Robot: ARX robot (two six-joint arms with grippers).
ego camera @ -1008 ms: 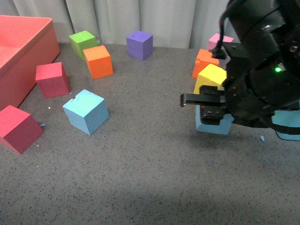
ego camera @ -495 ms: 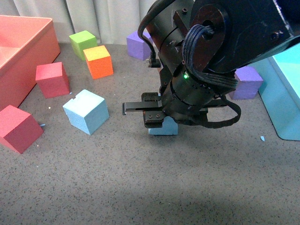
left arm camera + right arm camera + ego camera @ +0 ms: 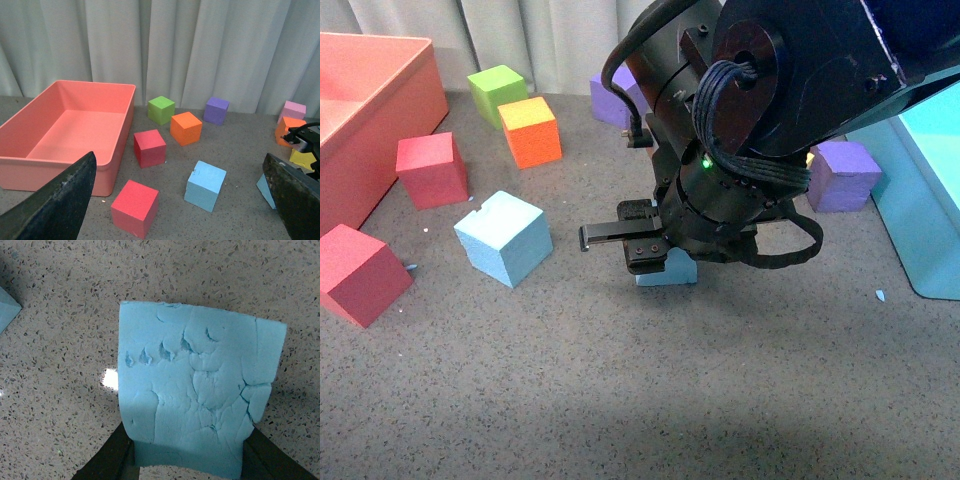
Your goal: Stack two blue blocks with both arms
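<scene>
Grey table [image 3: 60,315]; wrist view shows right hand [image 3: 189,460] gripping block [image 3: 200,390].

we record right arm [image 3: 740,150] swung leftward from table's right side to centre; held blue block [image 3: 670,272] carried along, now nearer second blue block [image 3: 503,237]; purple cube [image 3: 844,175] uncovered.

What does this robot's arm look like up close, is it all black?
Mostly, yes. The right arm is bulky and black, built of rounded drum-like housings, with a thick bundle of black cables across it and a small green light glowing near the wrist. Its gripper fingers are flat black bars. The left gripper's fingers look dark grey, broad and scuffed.
</scene>
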